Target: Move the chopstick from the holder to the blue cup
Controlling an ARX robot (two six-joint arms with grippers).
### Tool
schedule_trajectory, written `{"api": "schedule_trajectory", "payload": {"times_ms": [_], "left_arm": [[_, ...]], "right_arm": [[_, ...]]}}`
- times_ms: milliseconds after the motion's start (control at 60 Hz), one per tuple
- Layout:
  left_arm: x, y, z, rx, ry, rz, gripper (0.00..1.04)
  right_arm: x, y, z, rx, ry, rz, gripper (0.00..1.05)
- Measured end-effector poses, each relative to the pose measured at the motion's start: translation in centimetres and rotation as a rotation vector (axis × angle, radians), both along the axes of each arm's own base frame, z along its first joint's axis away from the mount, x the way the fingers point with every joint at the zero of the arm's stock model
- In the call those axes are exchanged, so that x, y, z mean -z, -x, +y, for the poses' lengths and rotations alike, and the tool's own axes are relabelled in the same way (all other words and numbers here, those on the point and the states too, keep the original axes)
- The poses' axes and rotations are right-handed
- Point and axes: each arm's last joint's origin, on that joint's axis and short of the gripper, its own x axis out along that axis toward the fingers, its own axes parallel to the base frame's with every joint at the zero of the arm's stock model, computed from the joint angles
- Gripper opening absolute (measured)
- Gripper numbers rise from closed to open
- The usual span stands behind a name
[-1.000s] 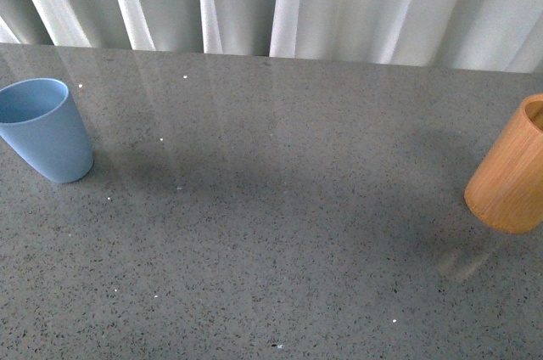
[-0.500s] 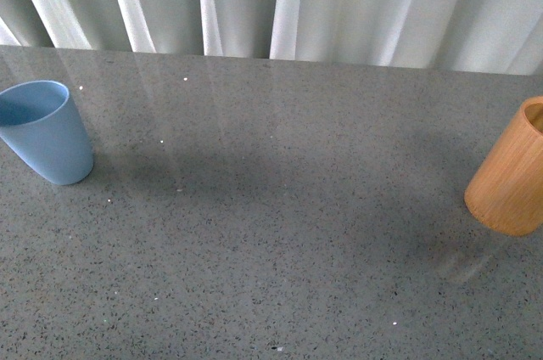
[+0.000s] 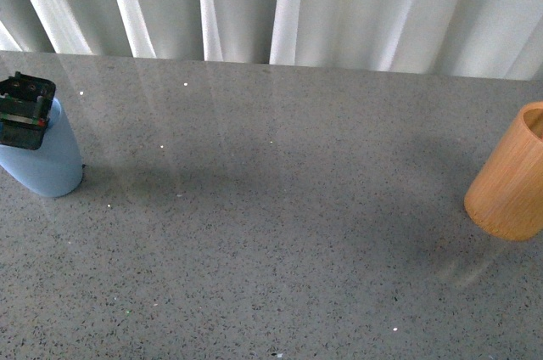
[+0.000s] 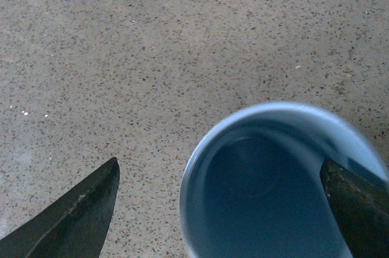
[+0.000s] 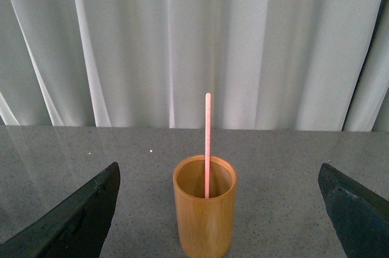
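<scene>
The blue cup (image 3: 49, 165) stands at the table's far left. My left gripper (image 3: 24, 110) hangs open and empty just above its mouth. In the left wrist view the cup (image 4: 261, 203) looks empty inside; my left gripper (image 4: 219, 162) has one finger outside the rim and the other over the opposite rim. The orange bamboo holder (image 3: 509, 177) stands at the right edge. In the right wrist view one pink chopstick (image 5: 207, 142) stands upright in the holder (image 5: 205, 227). My right gripper (image 5: 219, 170) is open, level with the holder and short of it.
The grey speckled table (image 3: 271, 233) stretches between cup and holder. White curtains (image 3: 280, 3) hang behind its far edge. The right arm does not show in the front view.
My left gripper has come into the front view and now covers the blue cup's mouth. The holder has stayed in place.
</scene>
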Motion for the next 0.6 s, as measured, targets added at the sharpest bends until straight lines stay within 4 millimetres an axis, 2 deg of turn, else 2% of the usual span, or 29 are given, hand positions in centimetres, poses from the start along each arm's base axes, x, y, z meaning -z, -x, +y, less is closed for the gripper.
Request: {"api": "schedule_trajectory", "payload": {"times_ms": [100, 200, 283, 367, 600], "left_arm": [[0.4, -0.3, -0.9, 0.022, 0.001, 0.019, 0.97], [0.6, -0.4, -1.4, 0.033, -0.005, 0.02, 0.73], [0.6, -0.5, -1.4, 0.034, -0.004, 0.017, 0.6], [0.7, -0.5, -1.3, 0.03, -0.013, 0.01, 0.4], [0.6, -0.6, -0.9, 0.029, -0.019, -0.002, 0.03]], "right_arm": [[0.0, 0.0, 0.0, 0.0, 0.0, 0.0, 0.95], [0.0, 0.0, 0.0, 0.0, 0.0, 0.0, 0.95], [0.0, 0.0, 0.0, 0.0, 0.0, 0.0, 0.95], [0.0, 0.0, 0.0, 0.0, 0.0, 0.0, 0.95], [0.0, 0.0, 0.0, 0.0, 0.0, 0.0, 0.95]]}}
